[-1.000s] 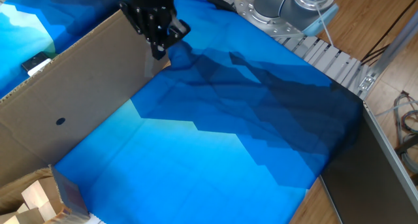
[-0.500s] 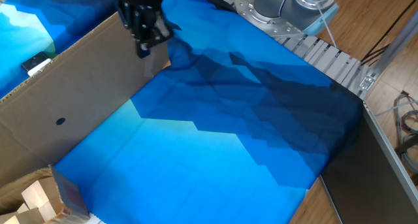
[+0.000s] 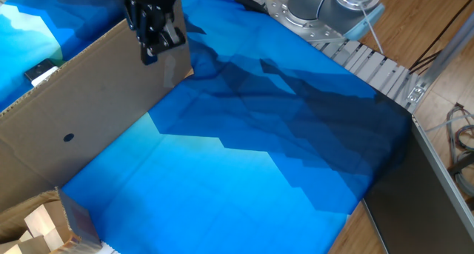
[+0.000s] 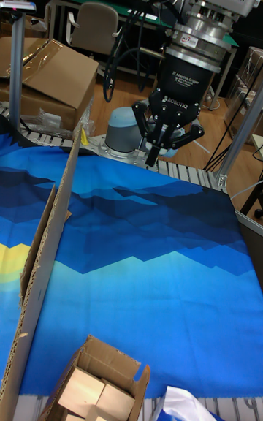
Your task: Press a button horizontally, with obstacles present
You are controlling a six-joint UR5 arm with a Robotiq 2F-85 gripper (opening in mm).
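Note:
The obstacle, a long brown cardboard panel [image 3: 89, 98], stands upright on the blue cloth, with a small dark hole [image 3: 68, 137] near its left end. In the tall fixed view the panel [image 4: 51, 231] runs along the left side. My black gripper [image 3: 149, 54] hangs at the panel's top edge near its right end, fingers pointing down. The tall fixed view shows the gripper [image 4: 153, 158] above the far part of the cloth. No view shows a gap or a touch between the fingertips. A small white-and-black box [image 3: 41, 71] peeks over the panel's far side. The button itself is hidden.
An open cardboard box of pale wooden blocks [image 3: 44, 224] sits at the front left, seen also in the tall fixed view [image 4: 95, 392]. The robot base [image 3: 326, 9] stands at the back. A dark panel [image 3: 422, 202] borders the cloth on the right.
The gripper has moved left and a little up, from the panel's right end to over its top edge. The panel and box stay put.

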